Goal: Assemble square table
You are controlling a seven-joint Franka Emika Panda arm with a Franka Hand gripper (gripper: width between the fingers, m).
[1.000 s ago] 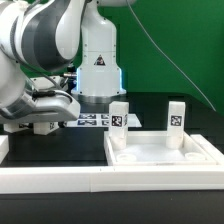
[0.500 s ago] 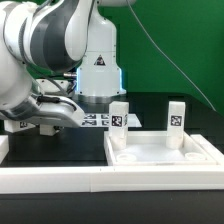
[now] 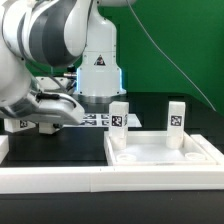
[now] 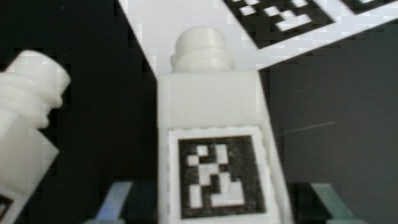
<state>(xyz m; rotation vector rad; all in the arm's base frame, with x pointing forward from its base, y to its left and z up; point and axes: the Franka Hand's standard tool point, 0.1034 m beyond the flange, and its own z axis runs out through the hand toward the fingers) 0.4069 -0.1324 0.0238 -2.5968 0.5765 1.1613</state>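
In the exterior view the white square tabletop slab [image 3: 160, 156] lies at the right with two white tagged legs standing upright at its far corners [image 3: 118, 124] [image 3: 176, 120]. My gripper [image 3: 45, 124] is low over the table at the left. In the wrist view it [image 4: 222, 205] is closed on a third leg [image 4: 214, 120]. That leg lies flat on the black table gripped between both fingers, its tag up and its peg end toward the marker board. A fourth leg [image 4: 32, 110] lies just beside it.
The marker board [image 3: 95, 120] lies behind my hand, in front of the robot base; it also shows in the wrist view [image 4: 267, 25]. A long white rail [image 3: 60, 180] edges the front of the work surface. A green wall stands behind.
My arm has come slightly up and forward over the lying legs at the left. The slab and its two upright legs have not moved.
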